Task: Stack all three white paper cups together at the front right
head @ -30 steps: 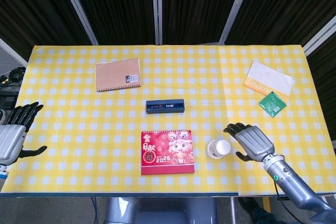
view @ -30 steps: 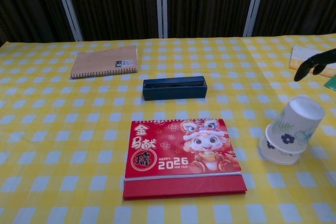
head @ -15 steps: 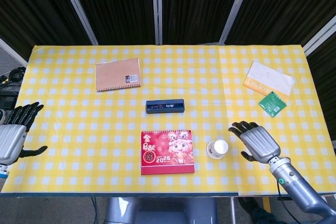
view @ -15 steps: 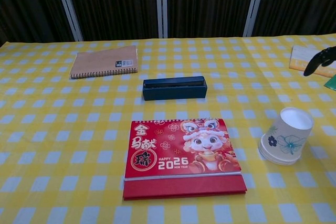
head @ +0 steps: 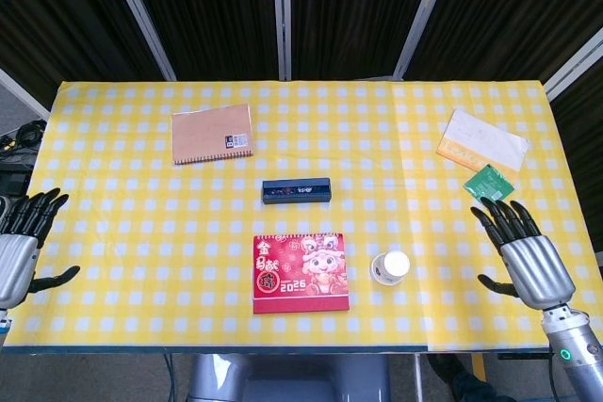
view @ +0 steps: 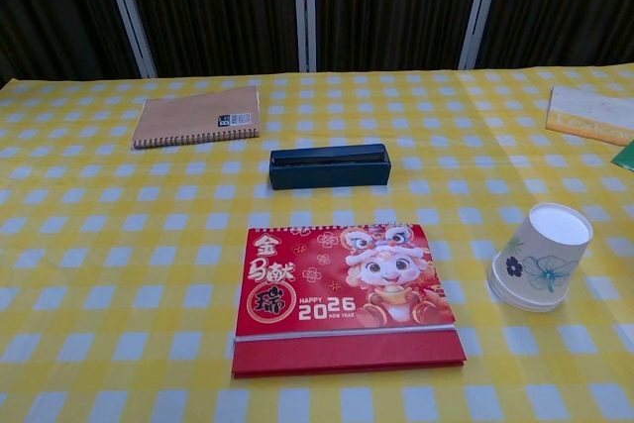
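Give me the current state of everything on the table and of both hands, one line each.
paper cups: nested upside down, stack standing straight, beside the calendar.
calendar: lying flat, cover up.
notebook: closed, flat.
dark blue box: closed, lying lengthwise.
yellow-and-white packet: flat, far right.
green packet: flat, beside the yellow one.
right hand: open, holding nothing, apart from the cups.
left hand: open, holding nothing, at the table edge.

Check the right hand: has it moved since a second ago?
Yes. The right hand has pulled rightward off the paper cup stack, now below the green packet, fingers spread.
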Available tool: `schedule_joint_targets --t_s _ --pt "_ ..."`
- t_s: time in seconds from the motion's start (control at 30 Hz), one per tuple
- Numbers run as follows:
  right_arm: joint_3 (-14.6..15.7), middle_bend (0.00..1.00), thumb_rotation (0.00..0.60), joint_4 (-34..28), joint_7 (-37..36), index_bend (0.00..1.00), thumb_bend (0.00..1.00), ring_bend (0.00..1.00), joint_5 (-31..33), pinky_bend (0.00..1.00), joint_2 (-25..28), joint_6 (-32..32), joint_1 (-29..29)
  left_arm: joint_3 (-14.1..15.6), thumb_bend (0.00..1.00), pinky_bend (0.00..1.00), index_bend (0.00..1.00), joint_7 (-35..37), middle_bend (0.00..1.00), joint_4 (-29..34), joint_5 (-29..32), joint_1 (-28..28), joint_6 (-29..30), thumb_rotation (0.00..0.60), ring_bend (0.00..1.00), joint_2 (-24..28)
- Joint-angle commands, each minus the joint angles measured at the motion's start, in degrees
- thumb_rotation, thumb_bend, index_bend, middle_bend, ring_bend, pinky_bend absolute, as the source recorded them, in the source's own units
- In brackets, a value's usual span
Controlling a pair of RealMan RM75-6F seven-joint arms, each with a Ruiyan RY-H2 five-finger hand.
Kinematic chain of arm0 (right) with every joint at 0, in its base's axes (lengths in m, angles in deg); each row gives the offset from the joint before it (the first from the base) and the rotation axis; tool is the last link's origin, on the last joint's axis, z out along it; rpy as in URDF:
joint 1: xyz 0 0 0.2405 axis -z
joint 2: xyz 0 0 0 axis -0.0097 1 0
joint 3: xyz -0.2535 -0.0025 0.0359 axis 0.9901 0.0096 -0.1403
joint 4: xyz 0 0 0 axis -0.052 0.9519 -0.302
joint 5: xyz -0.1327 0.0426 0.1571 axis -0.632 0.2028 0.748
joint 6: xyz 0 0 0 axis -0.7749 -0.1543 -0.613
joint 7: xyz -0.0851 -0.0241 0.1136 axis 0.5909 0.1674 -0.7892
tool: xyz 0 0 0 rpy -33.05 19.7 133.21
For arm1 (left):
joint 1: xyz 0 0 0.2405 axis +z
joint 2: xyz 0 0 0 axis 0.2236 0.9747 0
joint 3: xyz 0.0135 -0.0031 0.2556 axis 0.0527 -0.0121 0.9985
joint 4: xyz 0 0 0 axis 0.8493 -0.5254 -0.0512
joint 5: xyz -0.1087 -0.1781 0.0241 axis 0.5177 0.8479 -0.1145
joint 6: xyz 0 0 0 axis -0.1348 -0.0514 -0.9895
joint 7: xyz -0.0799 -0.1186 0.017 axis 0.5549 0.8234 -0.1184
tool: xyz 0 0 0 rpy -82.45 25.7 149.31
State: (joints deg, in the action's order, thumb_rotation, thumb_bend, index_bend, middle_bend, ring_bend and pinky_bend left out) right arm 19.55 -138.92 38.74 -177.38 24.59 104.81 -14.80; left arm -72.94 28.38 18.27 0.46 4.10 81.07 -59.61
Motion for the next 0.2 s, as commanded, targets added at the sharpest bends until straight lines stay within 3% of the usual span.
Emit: schedule_joint_targets --t_s 0.03,0.2 --pt "0.06 0.00 0.600 4.34 -2.09 0.00 0.00 0.00 -2.77 0.00 -2.87 3.68 2.66 0.52 0.00 0.00 0.00 0.14 0.00 -0.67 -0.89 0.76 0.97 0.600 0.00 -0.74" --pt "0.17 0.00 0.600 6.70 -2.61 0.00 0.00 0.00 -3.92 0.00 -3.54 5.02 3.66 1.06 0.00 0.00 0.00 0.08 0.00 -0.76 -0.96 1.26 0.86 0.600 0.00 -0.70"
